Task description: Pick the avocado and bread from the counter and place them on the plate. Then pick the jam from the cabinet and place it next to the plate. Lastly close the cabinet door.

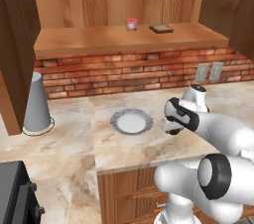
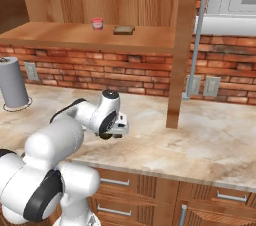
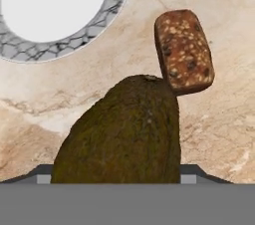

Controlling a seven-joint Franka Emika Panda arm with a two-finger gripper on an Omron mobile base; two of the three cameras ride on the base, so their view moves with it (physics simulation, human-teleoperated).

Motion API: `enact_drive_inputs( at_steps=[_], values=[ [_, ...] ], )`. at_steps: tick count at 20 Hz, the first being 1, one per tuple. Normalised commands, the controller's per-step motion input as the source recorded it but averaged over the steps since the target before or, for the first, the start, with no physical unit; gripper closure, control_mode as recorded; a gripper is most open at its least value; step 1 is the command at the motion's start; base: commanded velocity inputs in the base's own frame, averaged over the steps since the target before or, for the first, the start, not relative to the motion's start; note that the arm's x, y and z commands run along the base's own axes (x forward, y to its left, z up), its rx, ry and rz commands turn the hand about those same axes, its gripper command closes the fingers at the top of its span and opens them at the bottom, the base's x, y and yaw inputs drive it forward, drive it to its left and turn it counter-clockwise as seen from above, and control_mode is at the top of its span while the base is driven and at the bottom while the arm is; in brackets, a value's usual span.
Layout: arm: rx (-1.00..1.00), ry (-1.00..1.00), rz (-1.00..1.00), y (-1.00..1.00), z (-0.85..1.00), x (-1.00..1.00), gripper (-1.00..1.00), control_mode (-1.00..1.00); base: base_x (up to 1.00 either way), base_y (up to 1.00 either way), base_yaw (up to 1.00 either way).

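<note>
1. You have the gripper [image 1: 172,128] low over the counter [image 1: 64,143], just beside the plate [image 1: 131,121] and about midway between the counter's front edge and the wall.
2. In the hand view the avocado [image 3: 124,132] sits right at the fingertips, but the fingers are hidden behind it, so you cannot tell whether they clamp it or stand apart.
3. The bread [image 3: 184,51] lies on the counter just past the avocado; you cannot tell whether they touch.
4. The jam [image 1: 131,24] stands on the shelf of the open cabinet [image 1: 129,39], beside a flat brown slice [image 1: 162,28].
</note>
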Motion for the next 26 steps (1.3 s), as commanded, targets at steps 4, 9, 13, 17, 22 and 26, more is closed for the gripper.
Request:
enact_drive_inputs(
  at_steps=[4,9,13,17,22,26],
  values=[
    [0.05,-0.11,0.0,0.39,0.41,0.37,1.0,-1.0,0.0,0.0,0.0],
    [0.03,-0.13,0.0,0.48,0.22,0.51,1.0,-1.0,0.0,0.0,0.0],
    [0.05,-0.07,0.0,0.48,0.14,0.65,1.0,-1.0,0.0,0.0,0.0],
    [0.02,-0.04,0.0,0.58,0.03,0.73,1.0,-1.0,0.0,0.0,0.0],
    [0.0,-0.01,0.0,0.6,0.0,0.73,1.0,-1.0,0.0,0.0,0.0],
    [-0.03,0.02,-0.01,0.33,0.0,0.3,1.0,-1.0,0.0,0.0,0.0]
  ],
)
